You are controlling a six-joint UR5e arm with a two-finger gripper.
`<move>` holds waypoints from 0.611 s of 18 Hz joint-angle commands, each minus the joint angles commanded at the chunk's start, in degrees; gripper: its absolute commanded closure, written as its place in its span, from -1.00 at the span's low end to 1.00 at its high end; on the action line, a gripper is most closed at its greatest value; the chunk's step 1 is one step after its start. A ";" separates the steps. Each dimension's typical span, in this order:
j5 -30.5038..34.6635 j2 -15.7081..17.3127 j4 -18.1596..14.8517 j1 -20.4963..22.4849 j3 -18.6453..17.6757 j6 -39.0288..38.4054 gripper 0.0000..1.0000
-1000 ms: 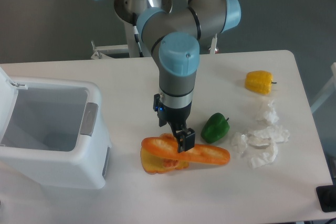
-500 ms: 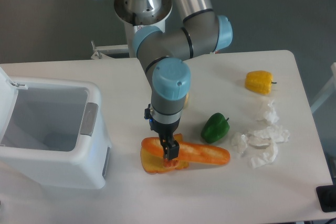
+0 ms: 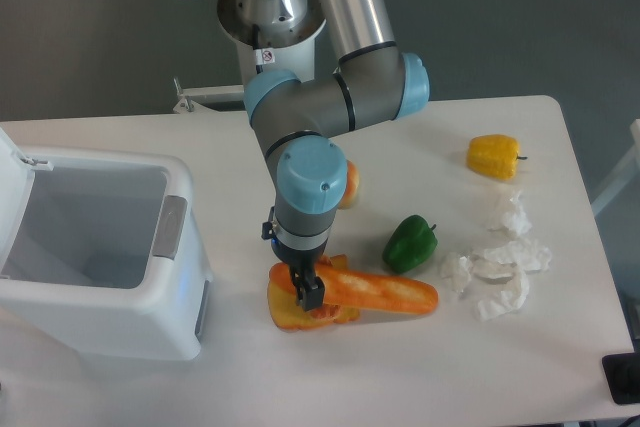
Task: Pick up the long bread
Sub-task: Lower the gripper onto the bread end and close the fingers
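Gripper: fingers down at left end of long bread, touching; jaw state cannot tell. Bread overlaps toast slice

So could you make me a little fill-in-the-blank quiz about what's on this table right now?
1. The tool is down at the ____ end of the long bread, as the camera sees it.
2. The long bread lies partly on top of a ____ slice.
3. The pepper nearest the bread is ____.
4. The white bin has its lid ____.

Missing words: left; toast; green; open
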 joint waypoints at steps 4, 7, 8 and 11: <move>0.09 -0.09 0.00 0.00 0.09 0.00 -0.88; 0.26 0.00 -0.17 0.09 0.26 -0.18 -0.23; 0.26 0.09 -0.26 0.09 0.44 -0.18 0.00; 0.26 0.00 -0.26 0.09 0.53 -1.14 0.41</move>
